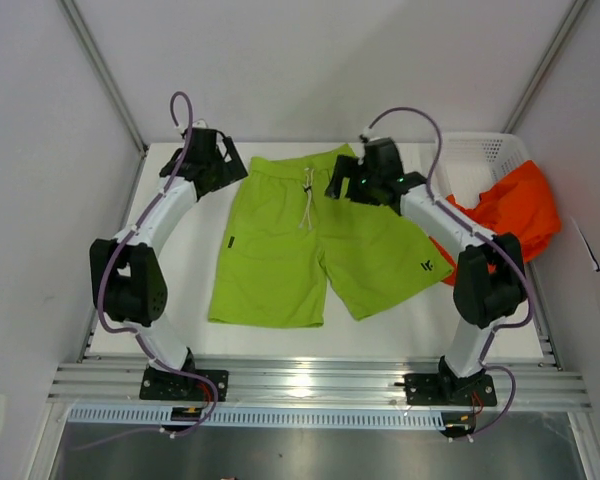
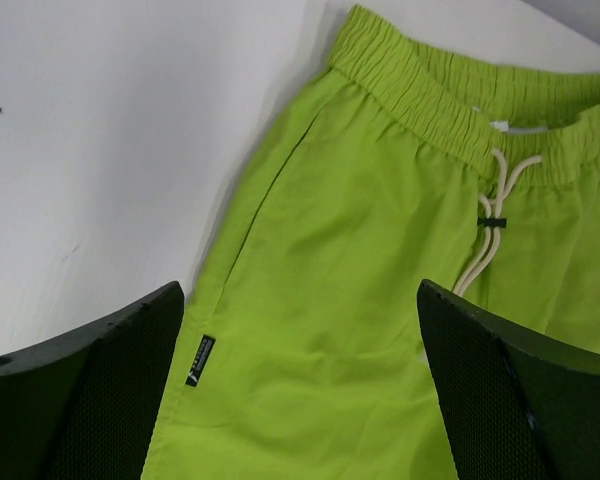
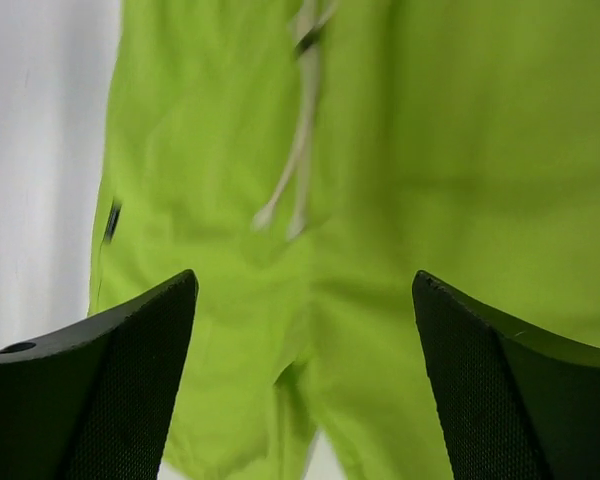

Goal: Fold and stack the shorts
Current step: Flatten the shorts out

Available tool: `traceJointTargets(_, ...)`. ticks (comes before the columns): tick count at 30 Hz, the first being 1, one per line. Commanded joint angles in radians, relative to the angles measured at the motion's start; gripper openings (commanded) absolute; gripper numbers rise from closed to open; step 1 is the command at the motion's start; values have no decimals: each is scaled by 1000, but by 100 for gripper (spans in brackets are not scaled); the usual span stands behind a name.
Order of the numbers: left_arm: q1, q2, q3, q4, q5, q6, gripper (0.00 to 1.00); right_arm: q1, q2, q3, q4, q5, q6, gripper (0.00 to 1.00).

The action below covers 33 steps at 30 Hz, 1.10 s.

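Green shorts (image 1: pixel 300 240) lie flat on the tabletop (image 1: pixel 195 275). Left fingers (image 2: pixel 90 390) and right fingers (image 3: pixel 100 380) hang wide and empty near the waistband (image 2: pixel 420 95). Uneven pinches would likely skew the fold.

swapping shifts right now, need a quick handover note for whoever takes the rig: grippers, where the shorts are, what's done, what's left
Left gripper: open, empty, by the left end of the green shorts' waistband.
Right gripper: open, empty, over the right end of that waistband.
Green shorts: spread flat mid-table, waistband at the far side, not folded.
Orange shorts: bunched at the table's right side, against the white basket.
Done: green pair laid out flat.
Left: fold the green pair, flatten and fold the orange pair, stack them.
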Motion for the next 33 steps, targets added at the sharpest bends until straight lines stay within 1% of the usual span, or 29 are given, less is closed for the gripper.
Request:
traceJointTargets(1,7,-85,-88,101,17,-5,99,187,-93,-115,55,53,-63,89)
traceJointTargets(2,18,-85,-108,104,28,-6,99,226,-100,-133,69,66,-55,84)
traceJointTargets(3,26,-84,-119,97,37,-8,99,300,-111,-171,85,68,-51,82)
traceJointTargets(4,32,-82,-122,93,49,-8,99,338,-108,-178,95,86,-45,80)
traceJointTargets(6,53,-90,-147,93,74,-11,99,407,-96,-180,98,119,-12,72)
traceJointTargets(7,61,-96,-155,96,84,-11,99,474,-70,-163,99,143,-2,69)
traceJointTargets(10,115,-125,-181,100,140,-26,99,571,-12,-111,75,230,26,67)
traceJointTargets(11,156,-131,-196,107,167,-44,99,627,34,-66,54,272,40,67)
traceJointTargets(12,171,-139,-202,109,213,-57,99,654,59,-43,47,292,44,66)
traceJointTargets(13,212,-140,-216,109,235,-69,99,678,80,-20,41,300,46,65)
traceJointTargets(14,257,-145,-236,112,255,-90,99,724,132,35,20,321,49,62)
traceJointTargets(15,280,-153,-248,127,268,-100,99,746,158,64,6,333,52,62)
traceJointTargets(16,300,-173,-295,141,290,-109,99,767,185,96,-8,343,52,62)
traceJointTargets(17,337,-185,-314,155,293,-126,99,787,239,129,-37,352,51,62)
traceJointTargets(18,354,-197,-331,176,298,-132,99,821,266,197,-55,373,52,62)
traceJointTargets(20,386,-228,-382,202,313,-135,99,846,316,259,-92,375,51,61)
traceJointTargets(21,391,-232,-386,201,312,-135,99,867,359,311,-101,372,52,61)
traceJointTargets(24,403,-245,-402,201,305,-130,99,896,436,386,-115,363,66,60)
traceJointTargets(28,414,-252,-411,201,299,-132,99,913,507,449,-137,363,74,60)
traceJointTargets(33,440,-254,-429,215,307,-141,99,924,556,489,-161,370,84,61)
